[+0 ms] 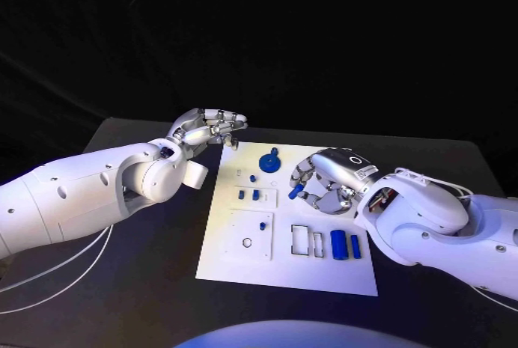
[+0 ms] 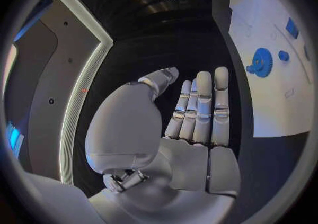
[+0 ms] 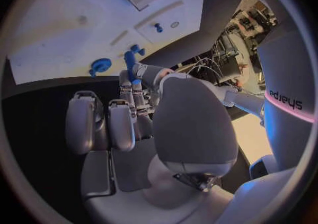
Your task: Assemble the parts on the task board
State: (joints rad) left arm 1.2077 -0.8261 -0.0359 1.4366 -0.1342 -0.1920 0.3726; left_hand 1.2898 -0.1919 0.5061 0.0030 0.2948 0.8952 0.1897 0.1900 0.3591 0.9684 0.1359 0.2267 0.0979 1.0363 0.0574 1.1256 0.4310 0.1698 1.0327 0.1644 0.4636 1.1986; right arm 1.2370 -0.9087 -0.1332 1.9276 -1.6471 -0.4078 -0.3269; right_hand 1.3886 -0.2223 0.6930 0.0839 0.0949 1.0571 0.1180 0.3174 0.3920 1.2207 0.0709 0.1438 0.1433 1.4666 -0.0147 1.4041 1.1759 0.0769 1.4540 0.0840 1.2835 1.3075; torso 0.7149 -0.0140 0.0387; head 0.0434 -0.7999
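Note:
The white task board (image 1: 283,277) lies in the middle of the black table. My right hand (image 1: 329,185) hovers over the board's far right part and pinches a small blue peg (image 1: 295,191) between thumb and fingers; the right wrist view shows the peg (image 3: 130,60) sticking out from the fingertips. A blue gear (image 1: 269,165) sits near the board's far edge. My left hand (image 1: 207,127) is raised beside the board's far left corner and holds nothing, its fingers (image 2: 199,110) side by side and the thumb apart.
On the board stand two small blue blocks (image 1: 248,194), a small blue pin (image 1: 263,226), two blue cylinders (image 1: 346,245) at the near right, and white rectangular frames (image 1: 302,243) beside them. Bare black table (image 1: 141,288) surrounds the board.

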